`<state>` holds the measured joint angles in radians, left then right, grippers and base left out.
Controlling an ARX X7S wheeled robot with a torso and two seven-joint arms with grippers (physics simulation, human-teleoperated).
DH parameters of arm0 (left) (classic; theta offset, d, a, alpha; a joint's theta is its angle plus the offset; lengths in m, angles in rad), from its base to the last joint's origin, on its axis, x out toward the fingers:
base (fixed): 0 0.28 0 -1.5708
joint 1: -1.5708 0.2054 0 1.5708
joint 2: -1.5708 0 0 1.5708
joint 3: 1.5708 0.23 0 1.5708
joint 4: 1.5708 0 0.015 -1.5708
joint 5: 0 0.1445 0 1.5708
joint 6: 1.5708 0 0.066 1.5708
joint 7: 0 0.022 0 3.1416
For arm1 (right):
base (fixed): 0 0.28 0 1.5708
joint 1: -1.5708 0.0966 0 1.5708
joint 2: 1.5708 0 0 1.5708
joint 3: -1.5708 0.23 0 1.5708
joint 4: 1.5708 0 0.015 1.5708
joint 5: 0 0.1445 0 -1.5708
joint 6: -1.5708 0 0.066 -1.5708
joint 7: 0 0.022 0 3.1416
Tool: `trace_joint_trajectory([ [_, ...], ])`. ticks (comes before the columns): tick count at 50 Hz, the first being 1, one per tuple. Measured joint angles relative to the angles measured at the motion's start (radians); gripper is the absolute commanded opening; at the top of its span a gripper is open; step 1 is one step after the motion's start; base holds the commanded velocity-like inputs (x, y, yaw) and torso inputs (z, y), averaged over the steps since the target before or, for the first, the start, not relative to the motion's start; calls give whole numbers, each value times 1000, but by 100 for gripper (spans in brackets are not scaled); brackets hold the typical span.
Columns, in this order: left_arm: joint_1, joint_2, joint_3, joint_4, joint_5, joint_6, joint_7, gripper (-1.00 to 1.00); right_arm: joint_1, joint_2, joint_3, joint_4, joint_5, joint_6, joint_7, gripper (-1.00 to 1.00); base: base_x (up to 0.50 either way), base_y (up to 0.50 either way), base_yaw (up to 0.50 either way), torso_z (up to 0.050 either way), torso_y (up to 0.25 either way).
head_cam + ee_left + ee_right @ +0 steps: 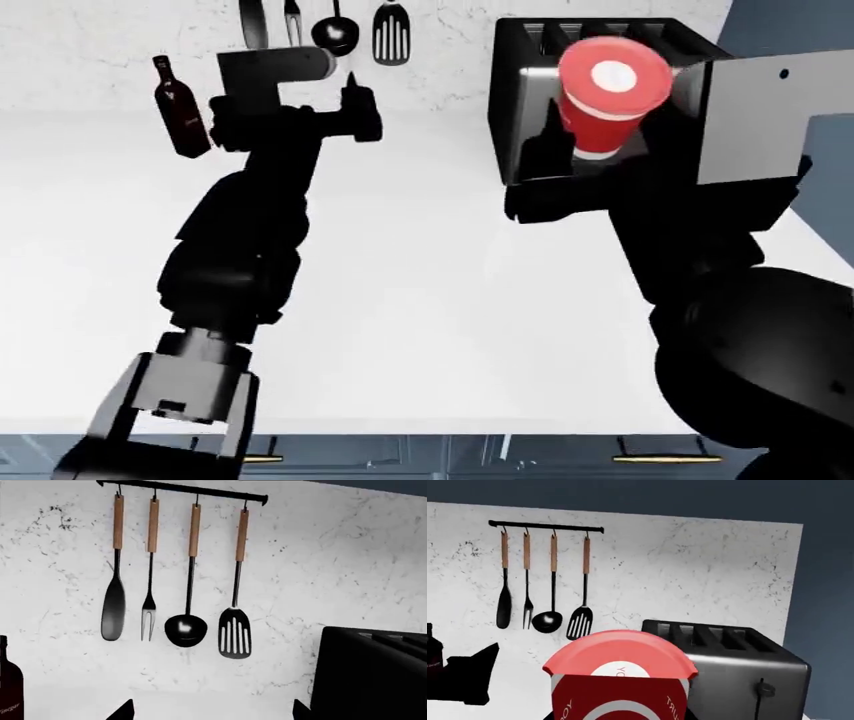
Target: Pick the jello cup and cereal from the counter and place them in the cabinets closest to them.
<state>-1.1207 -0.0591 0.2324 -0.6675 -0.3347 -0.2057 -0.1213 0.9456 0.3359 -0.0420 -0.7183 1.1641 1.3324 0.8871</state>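
Four hanging utensils (177, 580) — one jello cup (610, 92), toaster (727, 670), bottle (179, 108).

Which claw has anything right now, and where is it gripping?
The right claw holds the jello cup, upright, by its lower body; the lid end is free. The left claw holds nothing that shows.

The wide, smooth white counter (441, 300) carries a dark red glass bottle (179, 118) at ten o'clock. A black metal slotted toaster (527, 90) stands at one o'clock, well apart from it.
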Motion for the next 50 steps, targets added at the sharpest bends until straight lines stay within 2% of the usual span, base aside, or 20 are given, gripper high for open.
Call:
trace_joint_trajectory([
  [7, -121, 30, 3, -323, 38, 109, -4, 100, 151, 6, 35, 10, 199, 94, 119, -100, 0, 0, 0, 0, 0],
  [12, -166, 41, -9, -449, 69, 150, -8, 100, 239, 20, 32, 25, 325, 121, 207, -100, 0, 0, 0, 0, 0],
  [16, -187, 47, -19, -512, 84, 176, -6, 100, 291, 33, 21, 38, 404, 129, 262, -100, 482, 0, 0, 0, 0],
  [29, -215, 55, -32, -606, 85, 267, 41, 100, 408, 70, -46, 97, 558, 127, 369, -100, 500, 0, 0, 0, 0],
  [50, -224, 58, -57, -637, 75, 301, 85, 100, 454, 101, -121, 132, 598, 104, 386, -100, 500, 0, 0, 0, 0],
])
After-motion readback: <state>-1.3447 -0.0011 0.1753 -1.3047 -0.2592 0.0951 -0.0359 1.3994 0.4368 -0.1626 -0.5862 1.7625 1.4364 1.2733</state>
